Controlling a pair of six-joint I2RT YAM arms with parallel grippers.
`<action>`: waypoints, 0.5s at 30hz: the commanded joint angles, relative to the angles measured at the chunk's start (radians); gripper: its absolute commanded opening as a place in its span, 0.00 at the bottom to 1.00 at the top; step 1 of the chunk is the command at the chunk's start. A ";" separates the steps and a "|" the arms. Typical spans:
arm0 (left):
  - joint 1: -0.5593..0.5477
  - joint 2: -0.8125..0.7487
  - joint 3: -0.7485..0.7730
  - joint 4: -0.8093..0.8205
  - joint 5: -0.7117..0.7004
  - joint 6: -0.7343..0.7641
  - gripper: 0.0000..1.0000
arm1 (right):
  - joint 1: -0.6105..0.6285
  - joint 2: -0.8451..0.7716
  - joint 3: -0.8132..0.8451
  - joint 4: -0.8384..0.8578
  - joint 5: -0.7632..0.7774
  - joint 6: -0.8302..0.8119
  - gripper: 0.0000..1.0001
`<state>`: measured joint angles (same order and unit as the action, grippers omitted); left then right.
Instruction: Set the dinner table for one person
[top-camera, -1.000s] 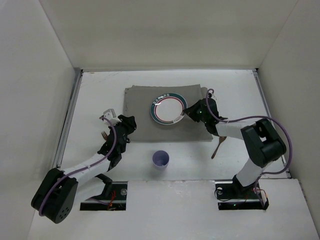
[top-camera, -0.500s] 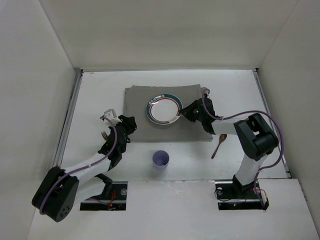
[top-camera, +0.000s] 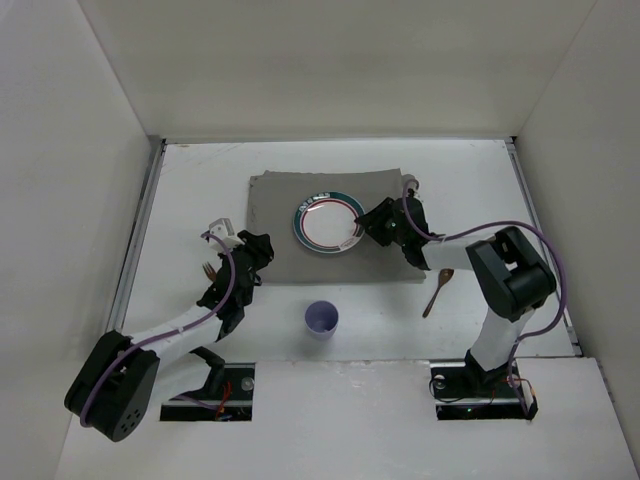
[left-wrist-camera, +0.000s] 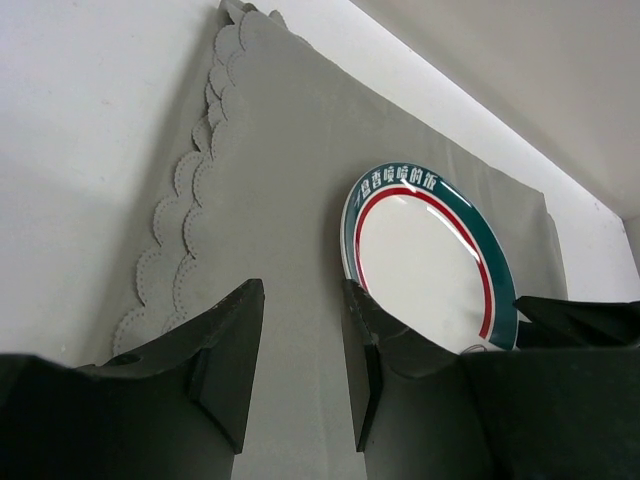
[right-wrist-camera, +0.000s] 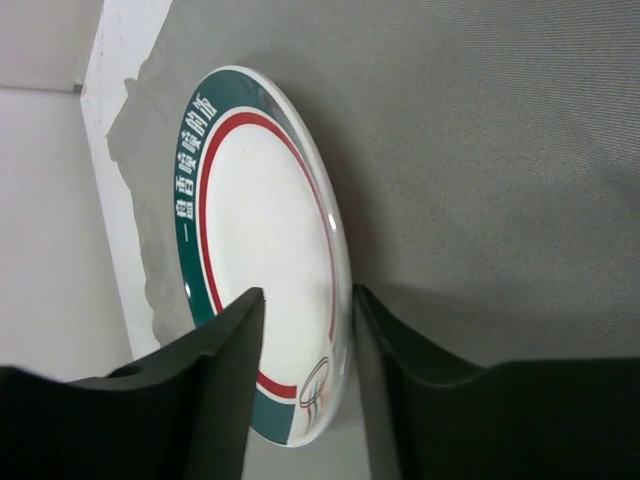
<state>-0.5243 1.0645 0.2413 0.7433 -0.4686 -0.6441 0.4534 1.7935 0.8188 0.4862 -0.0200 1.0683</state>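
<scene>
The dinner table (top-camera: 200, 180) fills my overhead view, with metal rails down its 9 and 3 o'clock sides and both arm bases at its 6 o'clock edge. A grey placemat (top-camera: 280, 200) lies toward 12 o'clock of the table's middle, and its left edge is scalloped.

On the mat sits a white plate (right-wrist-camera: 260, 200) with a green outer band and a thin red ring inside it. White Chinese characters run along the band. As best I can make out they read 一盘香喷喷的饭. A small red-and-green emblem sits on the rim close to my fingers.

My right gripper (right-wrist-camera: 305, 295) is opening around the plate's rim at its 3 o'clock side, with one finger over the face and the other against the outer edge.

My left gripper (left-wrist-camera: 300, 290) is at the mat's 8 o'clock corner, fingers apart with only cloth showing between them.

A lilac cup (top-camera: 321, 319) stands on bare table at 6 o'clock from the plate. A wooden spoon (top-camera: 437, 290) lies at 4 o'clock, just off the mat's corner.
</scene>
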 joint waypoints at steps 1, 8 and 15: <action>-0.004 0.000 0.004 0.053 -0.021 0.012 0.34 | 0.011 -0.062 -0.004 0.045 0.040 -0.021 0.50; -0.001 -0.008 0.004 0.048 -0.019 0.011 0.35 | 0.018 -0.190 -0.078 -0.070 0.097 -0.077 0.60; -0.004 -0.008 0.006 0.047 -0.019 0.009 0.36 | 0.095 -0.377 -0.133 -0.195 0.143 -0.218 0.63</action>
<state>-0.5236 1.0649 0.2413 0.7433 -0.4698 -0.6441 0.5076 1.4879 0.6891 0.3454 0.0872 0.9424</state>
